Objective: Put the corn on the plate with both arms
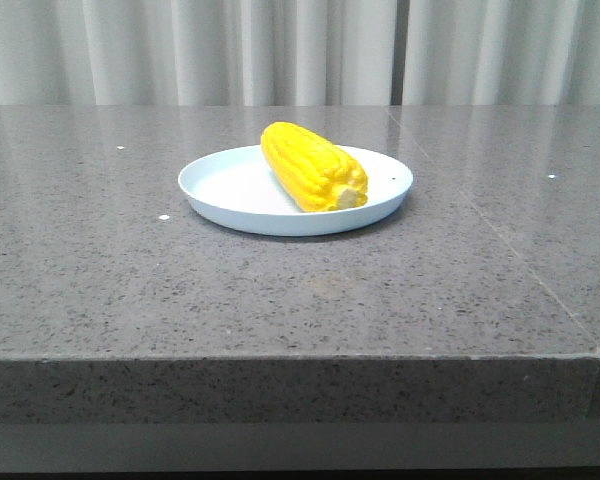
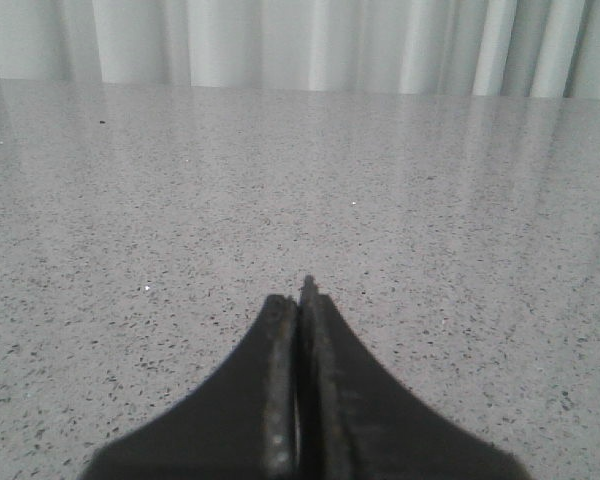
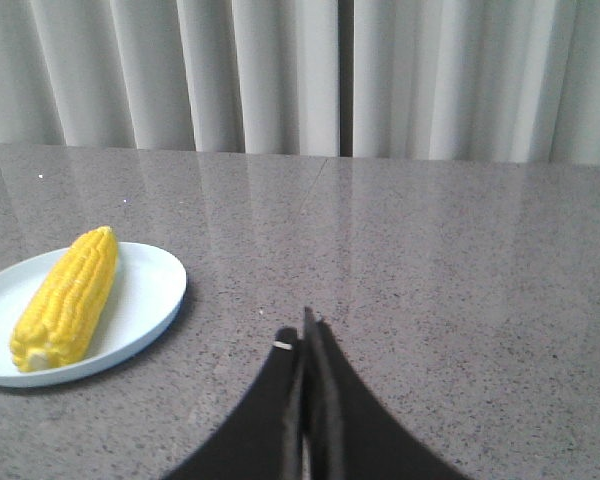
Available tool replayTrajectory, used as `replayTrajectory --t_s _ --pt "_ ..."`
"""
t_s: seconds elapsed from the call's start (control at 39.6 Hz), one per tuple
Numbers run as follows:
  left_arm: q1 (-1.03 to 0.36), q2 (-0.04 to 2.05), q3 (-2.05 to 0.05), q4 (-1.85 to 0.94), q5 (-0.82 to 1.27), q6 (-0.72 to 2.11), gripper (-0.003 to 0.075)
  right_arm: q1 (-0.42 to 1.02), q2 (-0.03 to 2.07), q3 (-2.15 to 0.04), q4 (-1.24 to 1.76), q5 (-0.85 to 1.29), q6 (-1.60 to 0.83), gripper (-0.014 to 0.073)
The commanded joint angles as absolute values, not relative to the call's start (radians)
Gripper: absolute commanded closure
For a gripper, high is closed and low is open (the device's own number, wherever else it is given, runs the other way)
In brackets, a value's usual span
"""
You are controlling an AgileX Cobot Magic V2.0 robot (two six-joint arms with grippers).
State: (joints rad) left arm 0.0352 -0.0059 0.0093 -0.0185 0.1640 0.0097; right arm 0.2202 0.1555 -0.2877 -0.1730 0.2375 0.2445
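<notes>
The yellow corn (image 1: pixel 312 165) lies on the pale blue-white plate (image 1: pixel 220 185) in the middle of the grey stone table, pale cut end toward the front. Both also show in the right wrist view, the corn (image 3: pixel 68 296) on the plate (image 3: pixel 145 290). My right gripper (image 3: pixel 302 330) is shut and empty, hovering over bare table beside the plate and apart from it. My left gripper (image 2: pixel 298 298) is shut and empty over bare table; neither corn nor plate shows in its view. Neither arm appears in the front view.
The speckled grey tabletop (image 1: pixel 280 290) has its front edge (image 1: pixel 280 358) near the camera. A white pleated curtain (image 1: pixel 300 50) hangs behind the table. A seam (image 1: pixel 500 240) runs across the tabletop at the right.
</notes>
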Motion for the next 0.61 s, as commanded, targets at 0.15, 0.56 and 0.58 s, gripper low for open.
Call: replayTrajectory --t_s 0.15,0.56,0.58 --pt "0.038 -0.023 0.031 -0.028 0.07 0.01 0.0741 0.046 0.057 -0.077 0.141 0.0 -0.008 0.0663" --pt "0.038 -0.023 0.031 -0.028 0.07 0.01 0.0741 -0.073 -0.027 0.004 0.167 0.072 -0.009 0.0663" --pt "0.038 -0.023 0.031 -0.028 0.07 0.01 0.0741 -0.073 -0.027 0.004 0.167 0.072 -0.009 0.0663"
